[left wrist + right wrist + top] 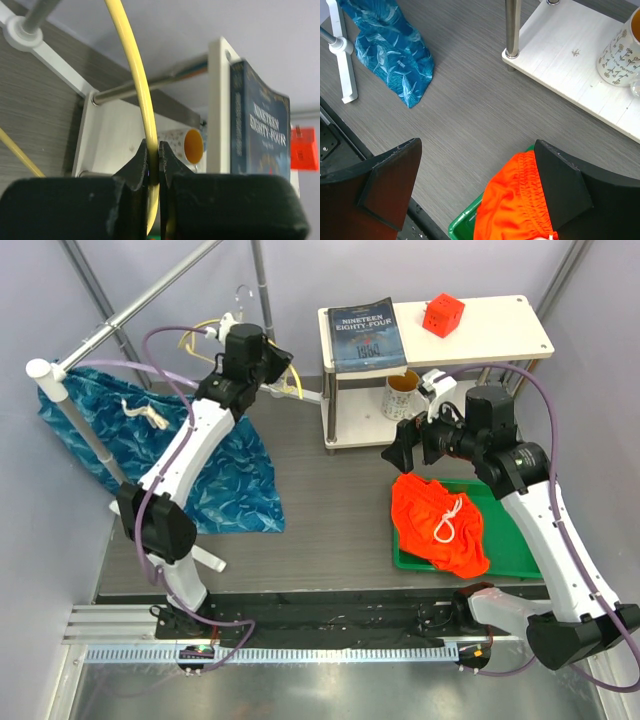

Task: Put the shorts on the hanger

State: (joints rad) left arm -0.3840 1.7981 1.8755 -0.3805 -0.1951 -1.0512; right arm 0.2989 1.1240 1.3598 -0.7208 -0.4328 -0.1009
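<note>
1. The left gripper (153,152) is up at the far left. It is pressed tight on the thin yellow hanger (132,60).
2. The right gripper (405,452) is spread wide with nothing in it. It hangs high over the far edge of the shorts (438,520).
3. The shorts lie bunched in the green tray (520,555) on the near right, well apart from the hanger.
4. I think one part is done: the hanger is held. Picking up the shorts and putting them on it is left.
5. I count one orange shorts, one hanger, one blue shorts (215,465), one book (365,335), one mug (403,395), one red block (442,314).
</note>
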